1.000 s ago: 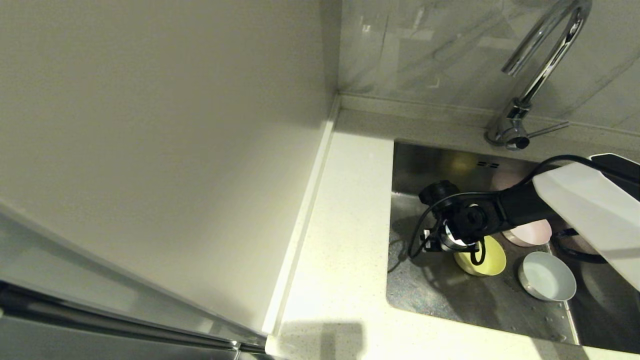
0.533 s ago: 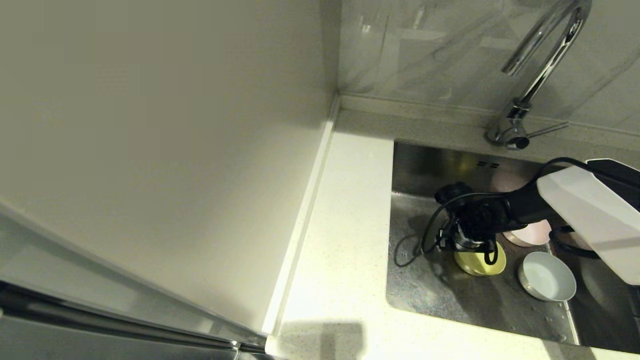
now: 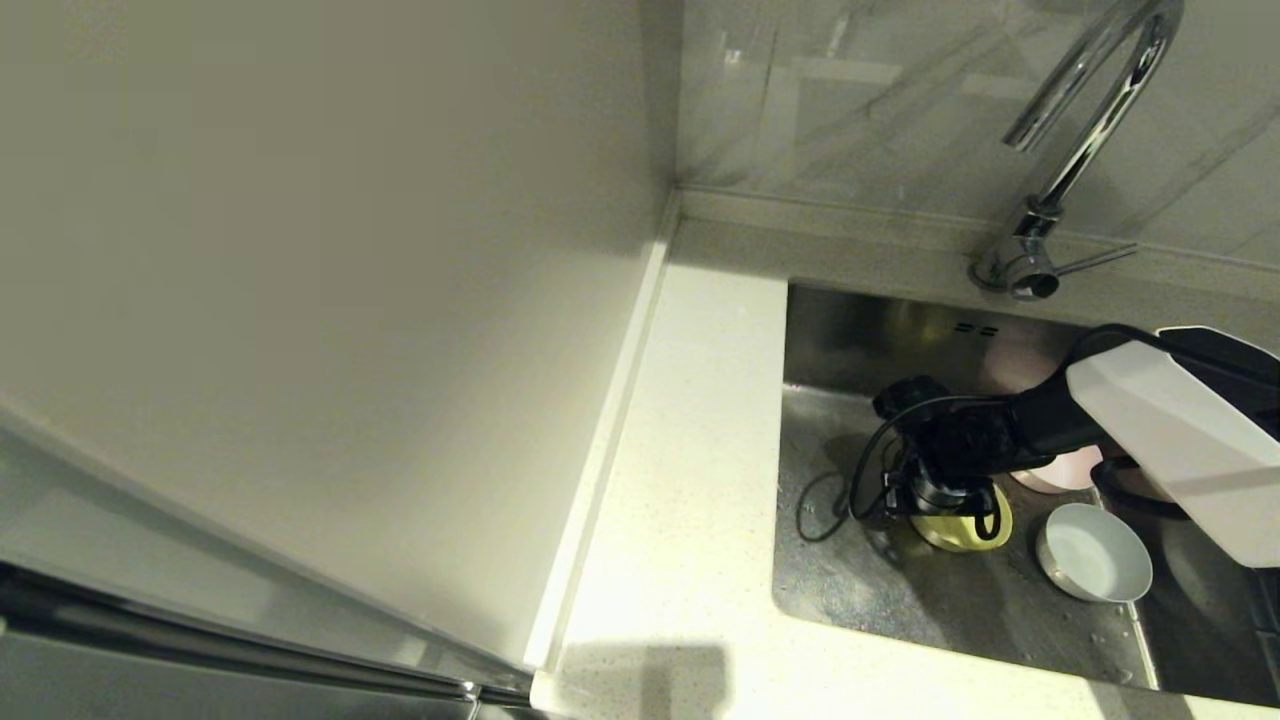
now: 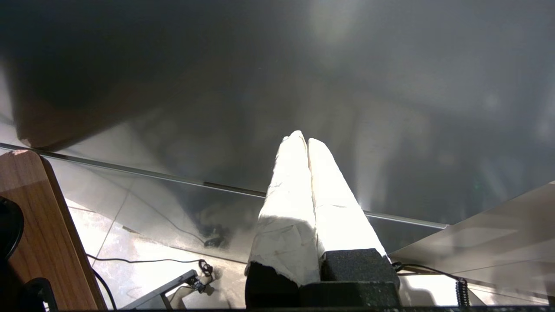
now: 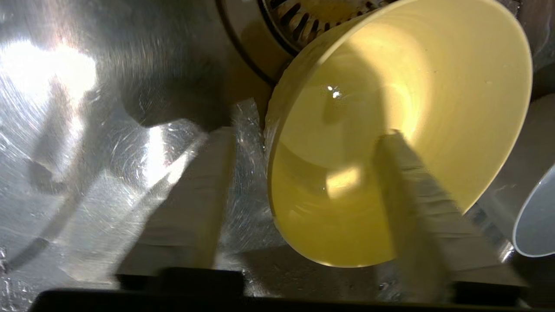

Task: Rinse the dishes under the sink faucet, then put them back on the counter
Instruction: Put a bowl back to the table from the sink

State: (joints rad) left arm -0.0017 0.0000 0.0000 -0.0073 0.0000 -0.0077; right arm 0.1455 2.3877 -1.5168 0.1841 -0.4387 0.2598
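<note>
1. Down in the sink (image 3: 850, 590), the right claw (image 5: 303, 173) is spread wide, one finger (image 5: 416, 216) inside the yellow bowl (image 5: 390, 130) and the other outside its rim.
2. That yellow bowl lies beside the drain strainer (image 5: 312, 13) (a little water glints inside it).
3. Next to it sit the grey-blue bowl (image 3: 1092, 564) and the pink bowl (image 3: 1060, 468), both upright on the sink floor.
4. Off by itself, the left claw (image 4: 305, 143) has its fingers pressed together.
5. Behind the sink, the faucet (image 3: 1080, 140) rises from the counter (image 3: 690, 420).
</note>
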